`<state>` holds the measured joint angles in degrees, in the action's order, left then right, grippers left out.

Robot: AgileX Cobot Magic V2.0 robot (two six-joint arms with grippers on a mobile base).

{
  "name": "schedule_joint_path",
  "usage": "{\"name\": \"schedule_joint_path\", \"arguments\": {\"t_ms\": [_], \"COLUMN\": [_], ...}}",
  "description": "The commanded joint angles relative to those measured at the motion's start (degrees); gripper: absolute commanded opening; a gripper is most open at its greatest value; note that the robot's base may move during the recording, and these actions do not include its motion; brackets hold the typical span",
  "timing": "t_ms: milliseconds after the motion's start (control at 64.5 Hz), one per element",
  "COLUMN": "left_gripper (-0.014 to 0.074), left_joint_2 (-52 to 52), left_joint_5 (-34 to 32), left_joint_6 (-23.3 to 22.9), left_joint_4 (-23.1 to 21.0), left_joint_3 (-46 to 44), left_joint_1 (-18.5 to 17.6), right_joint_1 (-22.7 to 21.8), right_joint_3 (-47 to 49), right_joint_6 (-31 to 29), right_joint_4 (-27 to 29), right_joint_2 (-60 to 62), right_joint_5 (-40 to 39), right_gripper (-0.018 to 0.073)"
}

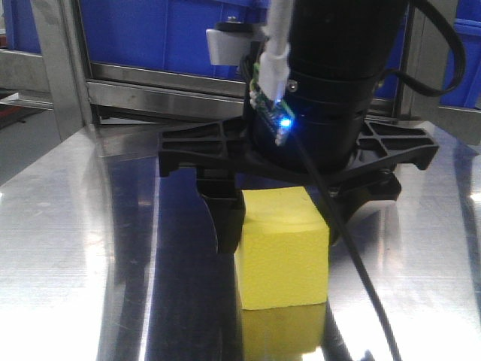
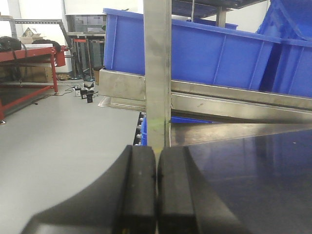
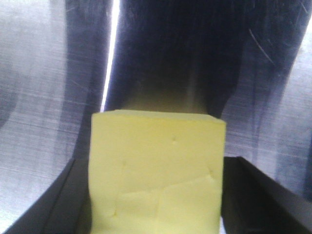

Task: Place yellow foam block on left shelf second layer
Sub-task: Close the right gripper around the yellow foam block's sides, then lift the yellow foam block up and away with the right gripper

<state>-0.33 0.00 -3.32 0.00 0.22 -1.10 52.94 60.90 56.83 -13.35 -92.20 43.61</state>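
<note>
The yellow foam block [image 1: 284, 252] stands on a shiny metal surface [image 1: 75, 248], mirrored in it. My right gripper [image 1: 282, 233] comes down over it from above, one black finger [image 1: 228, 222] against its left side and the other mostly hidden behind its right side. In the right wrist view the block [image 3: 156, 165] fills the gap of the gripper [image 3: 156, 214], touching both fingers [image 3: 63, 204], and its left side is slightly pinched. My left gripper [image 2: 157, 165] is shut and empty, pointing at a steel upright post [image 2: 157, 73].
Blue plastic bins [image 2: 209, 53] sit on a steel shelf rail [image 2: 234, 100] behind the post. Blue bins [image 1: 165, 30] and steel framing also stand behind the right arm. A black cable [image 1: 361, 271] hangs past the block. A red workbench [image 2: 29, 53] stands far left on the grey floor.
</note>
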Motion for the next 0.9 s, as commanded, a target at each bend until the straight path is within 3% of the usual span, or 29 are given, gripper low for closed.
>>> {"name": "schedule_joint_path", "arguments": {"t_ms": [0, 450, 636, 884], "left_gripper": [0.0124, 0.0124, 0.0124, 0.0124], "left_joint_2": [-1.0, -1.0, -1.0, -1.0], "left_joint_5": [-4.7, -4.7, -4.7, -4.7], "left_joint_6": [-0.2, -0.2, -0.2, -0.2], "left_joint_4": [-0.3, -0.3, -0.3, -0.3], "left_joint_3": [1.5, 1.5, 1.5, 1.5], "left_joint_1": [-0.3, -0.3, -0.3, -0.3], "right_joint_1": [-0.1, -0.1, -2.3, -11.3], "right_joint_3": [1.4, 1.6, 0.3, -5.2], "right_joint_6": [-0.6, -2.4, -10.9, -26.4], "right_joint_4": [-1.0, -1.0, -0.7, 3.2], "right_joint_2": [2.4, 5.7, 11.0, 19.2], "right_joint_5": [-1.4, -1.0, -0.6, -0.2], "right_gripper": [0.0479, 0.0469, 0.0469, 0.0469]}}
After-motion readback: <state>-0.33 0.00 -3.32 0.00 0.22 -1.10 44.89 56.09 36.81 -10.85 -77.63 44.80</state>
